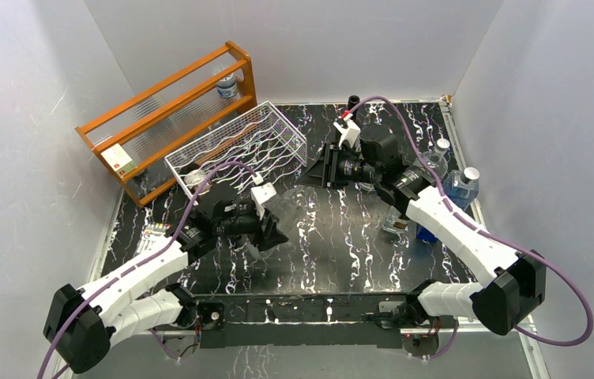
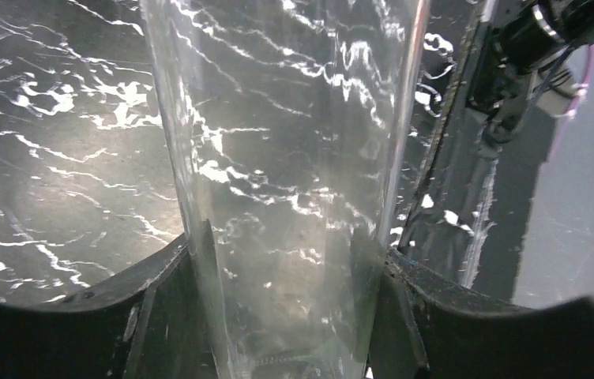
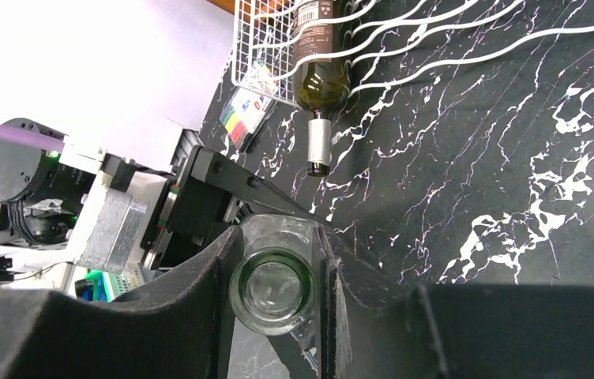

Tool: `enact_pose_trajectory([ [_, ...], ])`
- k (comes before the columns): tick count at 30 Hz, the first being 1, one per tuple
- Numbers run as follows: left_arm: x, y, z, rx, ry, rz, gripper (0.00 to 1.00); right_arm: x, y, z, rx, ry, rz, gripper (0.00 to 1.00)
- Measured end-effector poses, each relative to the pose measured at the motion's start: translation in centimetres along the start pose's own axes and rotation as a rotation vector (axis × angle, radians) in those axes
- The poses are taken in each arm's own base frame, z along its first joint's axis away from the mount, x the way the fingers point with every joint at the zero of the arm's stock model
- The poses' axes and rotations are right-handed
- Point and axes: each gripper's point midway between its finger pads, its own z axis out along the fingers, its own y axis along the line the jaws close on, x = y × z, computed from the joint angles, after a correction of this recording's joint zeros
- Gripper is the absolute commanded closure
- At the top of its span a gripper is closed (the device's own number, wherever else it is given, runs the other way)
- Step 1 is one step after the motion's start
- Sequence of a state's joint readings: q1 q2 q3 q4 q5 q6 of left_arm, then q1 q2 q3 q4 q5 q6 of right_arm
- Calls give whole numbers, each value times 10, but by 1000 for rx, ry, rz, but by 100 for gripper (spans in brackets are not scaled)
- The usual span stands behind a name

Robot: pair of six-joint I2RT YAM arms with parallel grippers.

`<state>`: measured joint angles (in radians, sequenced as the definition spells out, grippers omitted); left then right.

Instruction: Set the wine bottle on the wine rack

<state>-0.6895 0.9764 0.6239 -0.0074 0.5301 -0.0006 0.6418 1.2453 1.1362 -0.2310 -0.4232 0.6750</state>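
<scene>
In front of the wine rack (image 1: 223, 134), just off its near edge, the left gripper (image 2: 290, 268) is clamped around the body of the clear wine bottle (image 2: 294, 158). To the right of the rack, the right gripper (image 3: 278, 245) pinches the same bottle's mouth. In the rack lies a dark wine bottle (image 3: 321, 55), its neck poking out past the wire edge.

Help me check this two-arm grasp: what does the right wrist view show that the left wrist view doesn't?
Only right wrist: a dark wine bottle lying in the white wine rack, neck poking out, and the round mouth of the clear bottle. Only left wrist: that bottle's wide transparent body filling the frame. Both: the clear bottle clamped, right pincer at its mouth, left pincer on its body, above the black marbled table.
</scene>
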Motion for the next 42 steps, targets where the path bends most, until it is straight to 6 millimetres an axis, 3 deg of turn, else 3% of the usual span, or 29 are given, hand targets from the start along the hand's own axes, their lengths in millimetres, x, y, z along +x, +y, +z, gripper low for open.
enact_pose_trajectory([
  [2, -1, 4, -2, -15, 5, 37, 68, 0, 1, 0, -6, 1, -5, 100],
  [3, -2, 5, -2, -20, 7, 49, 88, 0, 2, 0, -9, 1, -8, 100],
  [4, -2, 6, -3, -26, 10, 60, 100, 0, 3, -1, -15, 2, -16, 100],
  [6, -3, 7, -4, -29, 15, 81, 100, 1, 4, -2, -22, 5, -27, 83],
  [8, -4, 9, -4, -35, 19, 104, 100, 1, 5, -3, -28, 5, -39, 53],
  [9, -5, 9, -5, -37, 20, 115, 100, 1, 6, -4, -30, 5, -46, 43],
  [13, -11, 14, -5, -48, 17, 187, 100, -1, 8, -10, -28, -10, -85, 23],
  [19, -32, 28, -1, -98, -20, 292, 100, -13, -5, -16, 48, -85, -188, 19],
  [22, -31, 40, 3, -137, -1, 338, 100, -15, -19, -15, 111, -87, -215, 14],
  [27, -28, 53, 2, -163, 40, 498, 100, -4, -30, -19, 158, 2, -294, 11],
  [31, -32, 59, 1, -157, 57, 701, 100, 1, -26, -25, 146, 83, -370, 5],
  [36, -33, 65, 1, -135, 85, 936, 100, 22, -22, -30, 75, 180, -413, 2],
  [42, -29, 65, 4, -106, 105, 1102, 100, 40, -19, -22, -13, 270, -405, 2],
])
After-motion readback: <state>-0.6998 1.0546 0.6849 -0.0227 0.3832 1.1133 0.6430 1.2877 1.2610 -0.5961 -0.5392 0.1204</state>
